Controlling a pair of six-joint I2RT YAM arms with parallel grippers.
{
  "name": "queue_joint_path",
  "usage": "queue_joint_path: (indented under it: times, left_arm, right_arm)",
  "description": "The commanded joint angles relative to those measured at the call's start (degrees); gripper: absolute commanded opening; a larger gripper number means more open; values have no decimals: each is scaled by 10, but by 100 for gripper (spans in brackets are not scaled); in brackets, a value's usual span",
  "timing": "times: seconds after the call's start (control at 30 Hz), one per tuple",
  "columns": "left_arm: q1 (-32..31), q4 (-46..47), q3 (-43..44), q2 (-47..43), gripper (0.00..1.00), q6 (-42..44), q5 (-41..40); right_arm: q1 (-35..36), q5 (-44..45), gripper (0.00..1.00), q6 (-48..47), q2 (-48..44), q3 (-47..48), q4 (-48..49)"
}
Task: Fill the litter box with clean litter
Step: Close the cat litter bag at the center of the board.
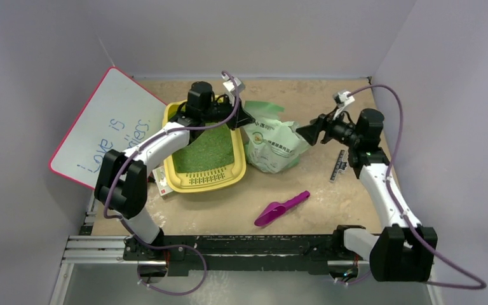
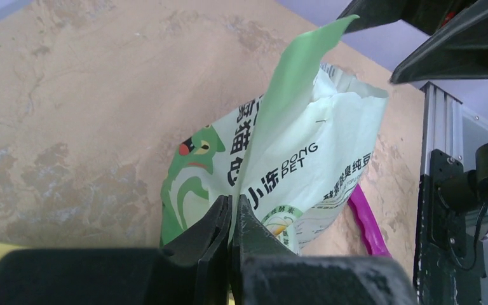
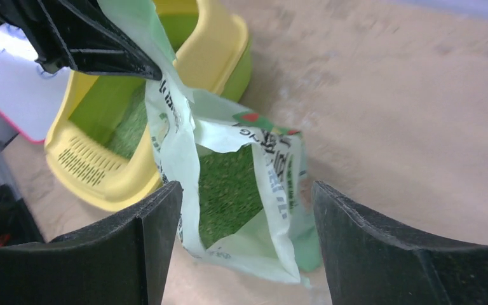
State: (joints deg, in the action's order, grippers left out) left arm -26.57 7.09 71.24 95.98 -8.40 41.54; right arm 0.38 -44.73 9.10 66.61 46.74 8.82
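Note:
The yellow litter box point(image 1: 227, 182) sits left of centre, with a layer of clean litter point(image 1: 208, 151) in it. Just to its right lies the pale green litter bag point(image 1: 273, 145). My left gripper point(image 1: 244, 118) is shut on the bag's top flap; in the left wrist view the jaws point(image 2: 234, 207) pinch the thin edge of the bag point(image 2: 305, 165). My right gripper point(image 1: 305, 132) hangs open by the bag's right side, its fingers apart around the bag mouth point(image 3: 248, 197). More green granules point(image 3: 229, 184) show inside the bag.
A purple scoop point(image 1: 281, 208) lies on the table in front of the bag. A white board with a pink edge point(image 1: 108, 130) leans at the left wall. A dark ruler point(image 1: 338, 166) lies by the right arm, and a small card point(image 1: 162, 182) beside the box.

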Motion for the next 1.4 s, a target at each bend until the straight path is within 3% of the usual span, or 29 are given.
queue_joint_path:
  times: [0.0, 0.23, 0.37, 0.6, 0.87, 1.0, 1.07, 1.17, 1.27, 1.33, 1.37]
  left_arm:
    - [19, 65, 43, 11, 0, -26, 30]
    - [27, 131, 33, 16, 0, -73, 63]
    - [31, 133, 31, 17, 0, -86, 51]
    - [34, 116, 39, 24, 0, -83, 51]
    - [34, 136, 37, 29, 0, -98, 54]
    - [34, 138, 36, 26, 0, -102, 57]
    - [34, 136, 36, 25, 0, -101, 60]
    - [34, 130, 38, 25, 0, -100, 68]
    - [34, 118, 38, 21, 0, -88, 66]
    - [34, 104, 35, 19, 0, -77, 66]
    - [35, 102, 32, 17, 0, -74, 62]
  right_arm:
    - [-51, -25, 77, -17, -50, -25, 96]
    - [-87, -118, 78, -113, -18, -64, 104]
    - [-92, -238, 83, -164, 19, -76, 120]
    - [-102, -238, 87, -175, 53, -63, 120]
    - [-103, -320, 87, -193, 128, -45, 161]
    - [-79, -276, 85, -151, 153, -63, 266]
    - [-71, -278, 84, -87, 158, -89, 389]
    - [-63, -285, 76, 46, 187, -95, 570]
    - [-63, -291, 43, 179, 239, -88, 711]
    - [-64, -308, 16, 319, 285, -91, 920]
    - [-68, -316, 4, 361, 307, -85, 947]
